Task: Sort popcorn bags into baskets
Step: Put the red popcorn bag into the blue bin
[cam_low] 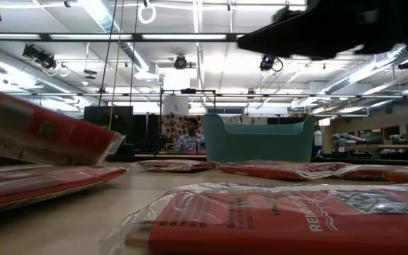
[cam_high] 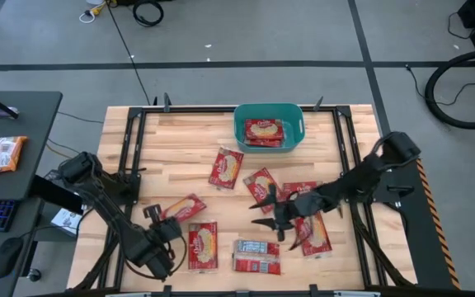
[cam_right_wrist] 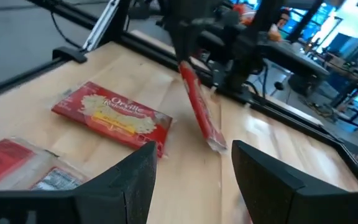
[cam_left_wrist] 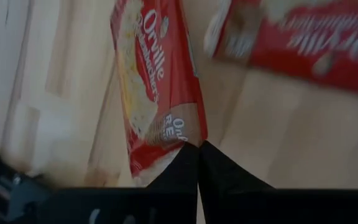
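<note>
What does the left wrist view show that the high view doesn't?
Only the left wrist view: the left gripper shut, fingertips pinching the end of a popcorn bag, its label readable.

Only the high view: the teal basket with packets already inside, the other bags scattered over the table, and the right gripper open above them.

Both: the gripped bag and the neighbouring bag on the wood.

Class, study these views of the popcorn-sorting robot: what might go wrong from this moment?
1. The left gripper is shut on just the end of a popcorn bag, which hangs edge-on; it may slip out.
2. The bin is across the table, with the open right gripper over other bags; the arms may collide.
</note>
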Available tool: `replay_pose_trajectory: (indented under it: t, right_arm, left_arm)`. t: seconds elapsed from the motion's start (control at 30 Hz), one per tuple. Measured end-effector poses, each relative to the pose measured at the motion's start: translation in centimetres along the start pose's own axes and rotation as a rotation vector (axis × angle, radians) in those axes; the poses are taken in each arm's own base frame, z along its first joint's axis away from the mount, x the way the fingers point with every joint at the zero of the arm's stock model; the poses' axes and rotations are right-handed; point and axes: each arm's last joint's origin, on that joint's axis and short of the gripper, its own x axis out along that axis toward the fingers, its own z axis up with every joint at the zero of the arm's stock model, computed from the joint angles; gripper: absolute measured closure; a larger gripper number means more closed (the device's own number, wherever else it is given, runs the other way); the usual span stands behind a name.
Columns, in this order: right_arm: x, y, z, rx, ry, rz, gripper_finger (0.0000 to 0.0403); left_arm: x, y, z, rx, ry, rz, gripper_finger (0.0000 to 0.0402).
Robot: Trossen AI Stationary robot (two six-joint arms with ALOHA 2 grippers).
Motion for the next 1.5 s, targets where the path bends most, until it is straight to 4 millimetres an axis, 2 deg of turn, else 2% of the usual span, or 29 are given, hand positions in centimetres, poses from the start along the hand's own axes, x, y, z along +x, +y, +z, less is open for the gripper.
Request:
replay_pose_trajectory:
  t: [0.2, 0.37, 0.57, 0.73, 0.93, 1.3, 1.4, 1.5]
  right_arm:
    - [4.6, -0.5, -0.3, -0.066, 0.010, 0.088, 0.0188]
    - [7.9, -1.7, -0.9, -0.082, -0.012, 0.156, 0.0188]
    - [10.9, -2.5, -1.4, -0.158, 0.022, 0.249, 0.0189]
    - [12.9, -3.0, -1.2, -0.181, 0.018, 0.286, 0.0200]
    - [13.8, -3.4, -1.6, -0.235, 0.016, 0.290, 0.0240]
    - [14.0, -3.6, -1.6, -0.250, 0.040, 0.298, 0.0374]
    - [14.0, -3.6, -1.7, -0.251, 0.054, 0.305, 0.0381]
    - [14.0, -3.5, -1.9, -0.256, 0.089, 0.282, 0.0381]
  left_arm:
    - [-1.3, -0.6, 1.6, -0.053, -0.120, -0.055, 0.0400]
    - [-2.1, -1.0, 2.3, -0.091, -0.159, -0.103, 0.0401]
    - [-2.0, -1.4, 4.0, -0.134, -0.253, -0.167, 0.0401]
    - [-1.7, -1.2, 4.9, -0.155, -0.267, -0.171, 0.0401]
    - [-1.7, -1.3, 5.2, -0.147, -0.291, -0.175, 0.0400]
    - [-1.6, -1.3, 5.6, -0.212, -0.296, -0.200, 0.0390]
    - [-1.4, -1.1, 5.9, -0.243, -0.286, -0.201, 0.0366]
    - [-1.3, -0.9, 6.2, -0.257, -0.282, -0.194, 0.0323]
